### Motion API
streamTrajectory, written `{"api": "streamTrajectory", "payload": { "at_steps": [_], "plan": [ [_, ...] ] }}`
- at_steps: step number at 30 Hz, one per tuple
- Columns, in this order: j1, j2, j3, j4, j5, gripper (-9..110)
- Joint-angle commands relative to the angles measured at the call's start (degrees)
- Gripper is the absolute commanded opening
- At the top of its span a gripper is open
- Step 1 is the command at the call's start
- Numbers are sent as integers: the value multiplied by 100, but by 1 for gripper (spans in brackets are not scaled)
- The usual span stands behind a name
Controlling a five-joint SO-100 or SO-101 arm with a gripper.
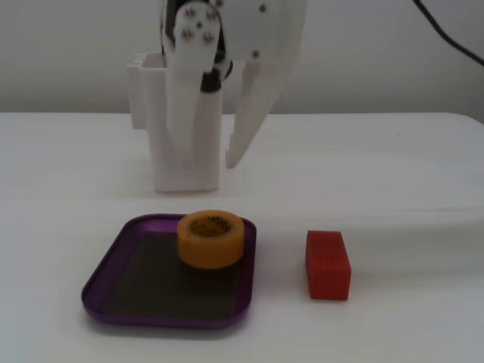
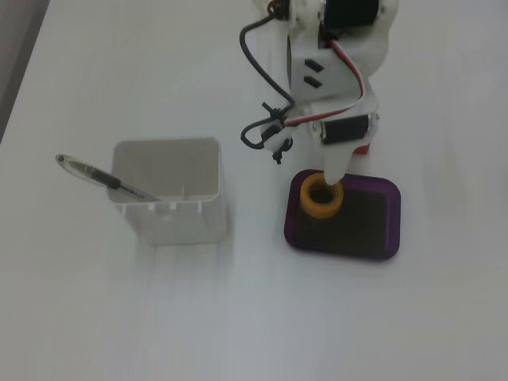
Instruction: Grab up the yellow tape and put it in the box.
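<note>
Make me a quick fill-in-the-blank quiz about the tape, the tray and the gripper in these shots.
1. The yellow tape rests inside the ____ tray.
2. The gripper hangs above the tape with its jaws ____.
3. In the low fixed view, the red block lies ____ of the tray.
4. The white container holds a ____.

Missing words: purple; open; right; pen

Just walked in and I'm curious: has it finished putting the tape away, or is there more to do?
It looks basically finished. The yellow tape sits inside the purple box, near its back corner. The tool hangs above it, open and holding nothing. Nothing seems left except moving the arm away.
</note>
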Motion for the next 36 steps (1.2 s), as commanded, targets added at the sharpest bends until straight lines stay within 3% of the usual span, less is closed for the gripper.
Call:
{"api": "streamTrajectory", "payload": {
  "at_steps": [1,4,8,16,28,36],
  "plan": [
    [18,264,-1301,545,62,11],
    [299,1037,-1582,536,211,11],
    [536,2329,-712,536,220,11],
    [615,5414,2909,387,264,11],
    [677,9677,8868,-1441,246,11],
    [650,12173,11268,-2092,255,10]
  ]
}}
